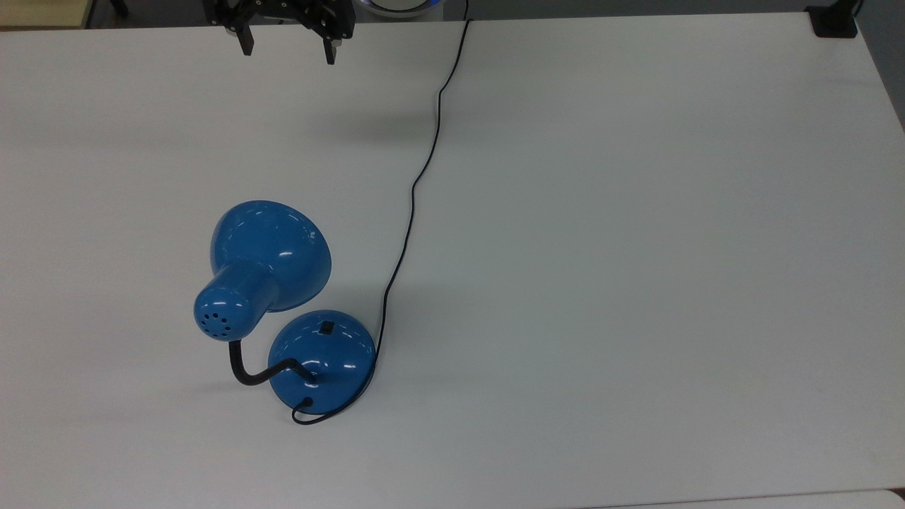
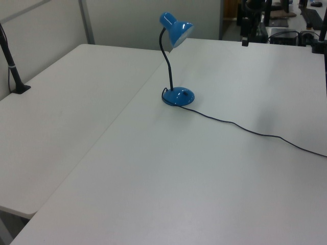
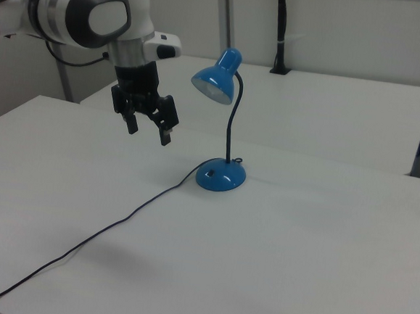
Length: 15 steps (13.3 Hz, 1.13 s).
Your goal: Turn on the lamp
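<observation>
I saw a plain white worktop (image 1: 636,247) under everything. A second white worktop (image 2: 61,117) butted against it along a seam, with a black post (image 2: 11,64) clamped at its far edge.

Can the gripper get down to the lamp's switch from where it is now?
Probably yes. The gripper hangs open above the table, apart from the lamp. The switch sits uncovered on the base, clear of the shade, and the cord runs alongside.
</observation>
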Each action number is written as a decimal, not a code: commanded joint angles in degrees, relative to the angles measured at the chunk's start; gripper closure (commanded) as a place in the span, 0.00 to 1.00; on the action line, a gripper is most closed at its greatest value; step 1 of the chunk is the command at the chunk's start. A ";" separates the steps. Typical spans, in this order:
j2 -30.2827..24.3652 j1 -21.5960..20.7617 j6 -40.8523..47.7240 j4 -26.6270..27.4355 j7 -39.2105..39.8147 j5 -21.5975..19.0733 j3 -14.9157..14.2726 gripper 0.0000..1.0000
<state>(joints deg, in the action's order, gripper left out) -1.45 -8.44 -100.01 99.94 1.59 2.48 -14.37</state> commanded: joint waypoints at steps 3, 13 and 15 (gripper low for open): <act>0.40 -0.26 1.92 -1.15 0.17 0.16 -0.31 0.00; 0.57 1.49 1.66 -1.23 0.08 -0.19 0.40 0.00; 1.53 2.54 1.75 -2.28 0.87 -0.19 1.09 0.00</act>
<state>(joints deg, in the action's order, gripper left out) -1.30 -7.53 -100.01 99.87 1.59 2.47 -14.37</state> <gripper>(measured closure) 0.000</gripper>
